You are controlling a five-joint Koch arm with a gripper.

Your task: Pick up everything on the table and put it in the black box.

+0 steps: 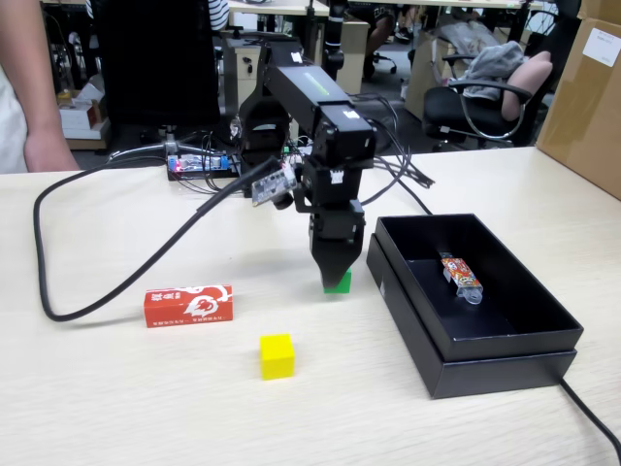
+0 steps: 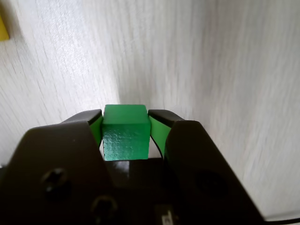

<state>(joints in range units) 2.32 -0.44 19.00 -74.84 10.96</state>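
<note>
The green cube (image 2: 125, 137) looks light, rigid and flat-sided, likely painted wood or plastic, so a squeeze across two opposite faces should hold without slipping. It sits on the desk (image 1: 116, 408) just left of the black box (image 1: 543, 342), between the claw (image 1: 334, 275) fingers; in the wrist view the green-lined pads (image 2: 156, 125) press both sides, closed on it. Nearer lies the yellow cube (image 1: 277, 355), equally blocky. Left, the red carton (image 1: 188, 305) is longer, best pinched across its narrow width. An orange packet (image 1: 460, 276) lies in the matte cardboard box.
</note>
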